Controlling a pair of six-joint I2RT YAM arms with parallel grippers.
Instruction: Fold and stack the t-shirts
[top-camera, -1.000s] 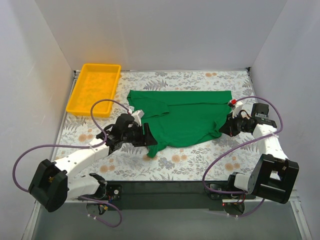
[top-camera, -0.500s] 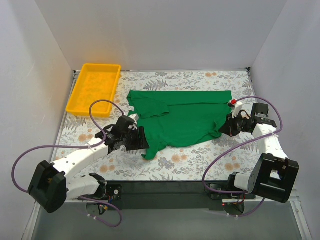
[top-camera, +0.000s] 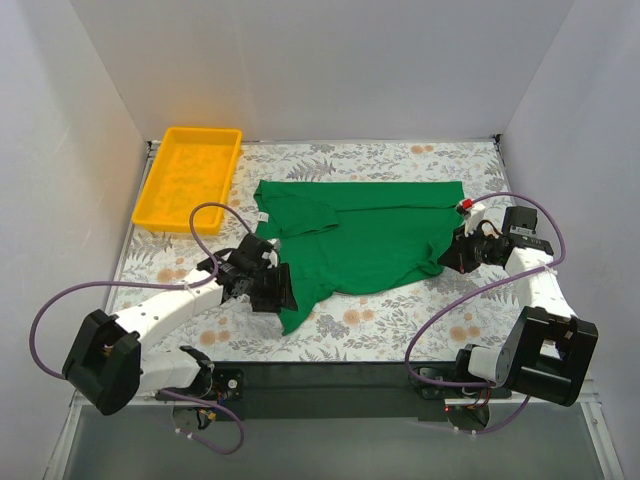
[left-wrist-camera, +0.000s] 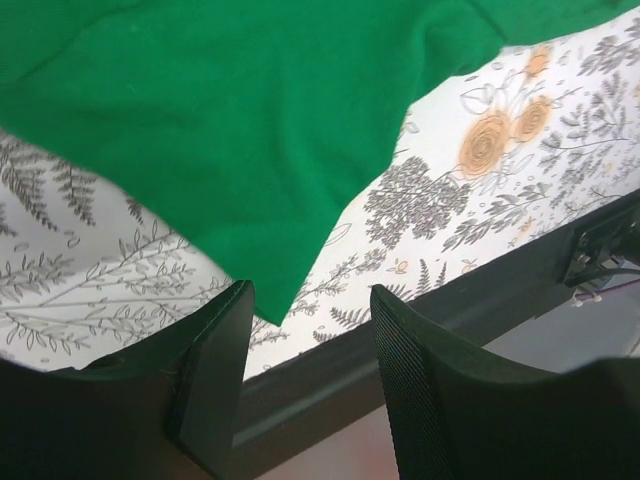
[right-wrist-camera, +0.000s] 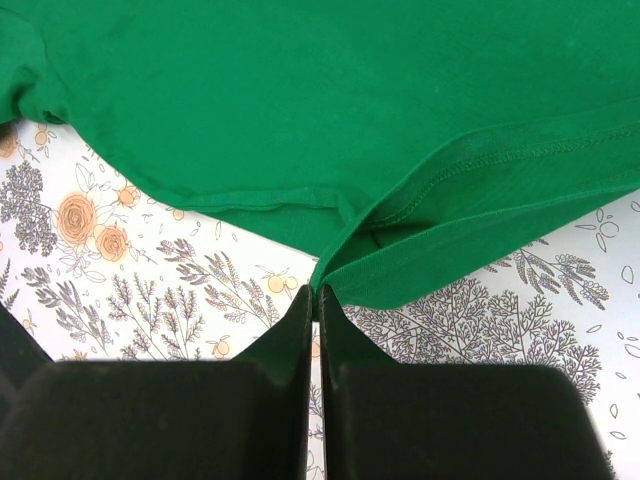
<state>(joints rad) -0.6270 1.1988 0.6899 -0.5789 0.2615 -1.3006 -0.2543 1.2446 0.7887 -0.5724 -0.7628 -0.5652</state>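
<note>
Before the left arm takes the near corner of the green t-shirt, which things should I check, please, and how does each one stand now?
1. The left gripper is open: ok, its fingers stand apart.
2. The near corner of the t-shirt is in line with that gap: ok, its tip points in between the fingers, not gripped yet.
3. The right gripper is shut on the t-shirt's hem: ok, the cloth puckers toward its tips.
4. The t-shirt lies flat: not ok, one sleeve is folded over the body.
5. The yellow tray is apart from the t-shirt: ok.
</note>
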